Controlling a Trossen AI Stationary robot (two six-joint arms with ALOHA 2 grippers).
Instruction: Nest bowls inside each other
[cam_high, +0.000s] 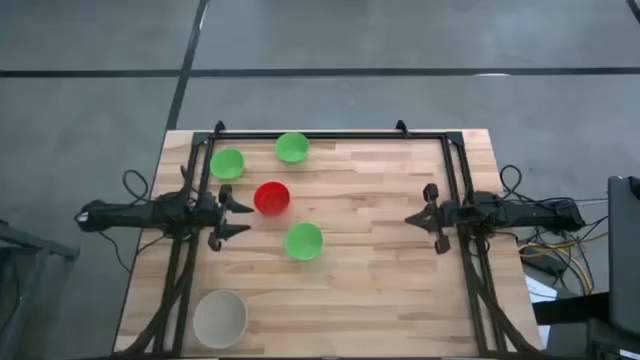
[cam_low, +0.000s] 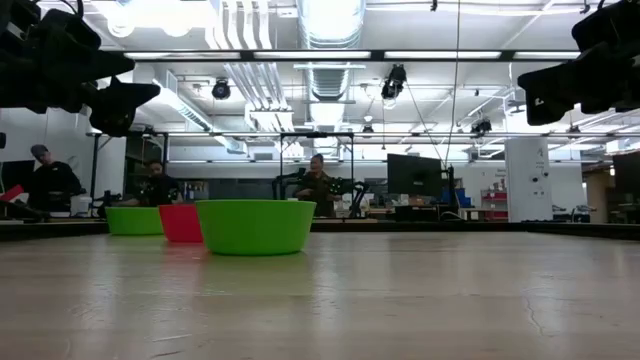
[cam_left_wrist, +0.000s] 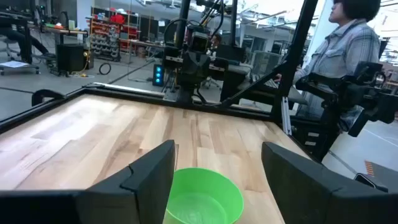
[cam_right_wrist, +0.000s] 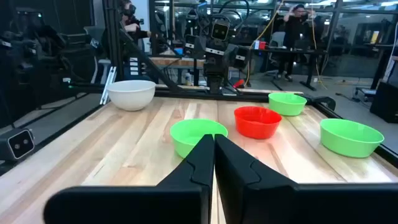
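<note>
Left gripper (cam_high: 243, 219) wide, empty, red bowl (cam_high: 271, 198) at its 2 o'clock | right gripper (cam_high: 414, 218) pinched shut, waiting | all five bowls apart, none nested; every nesting left

The scene is evenly and brightly lit from overhead; ceiling lights (cam_low: 330, 20) are blown out to white glare in the low view. Soft, short shadows are cast beside the bowls on the table (cam_high: 380, 250). Near the low camera the table surface is rendered blurred. In the left wrist view the fingers (cam_left_wrist: 149, 171) are seen dark and soft, and background verticals lean at the edges.
</note>
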